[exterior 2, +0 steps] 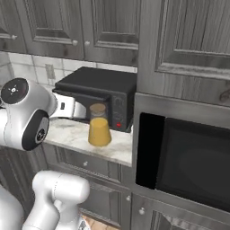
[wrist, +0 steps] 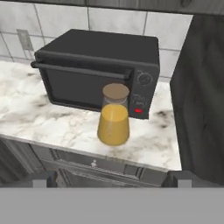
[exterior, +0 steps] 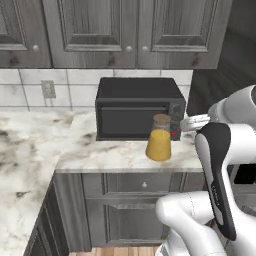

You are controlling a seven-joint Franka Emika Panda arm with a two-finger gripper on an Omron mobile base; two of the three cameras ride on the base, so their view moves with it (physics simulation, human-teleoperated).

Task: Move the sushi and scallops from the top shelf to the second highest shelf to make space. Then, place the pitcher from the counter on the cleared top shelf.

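No text, label, brand, number or sign can be read anywhere. The black boxy toaster oven (wrist: 98, 72) has a round knob and a small red mark on the control strip right of its glass door, too small and blurred to make out as writing.

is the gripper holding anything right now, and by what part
Nothing is held. The gripper is open, well short of the pitcher standing on the counter.
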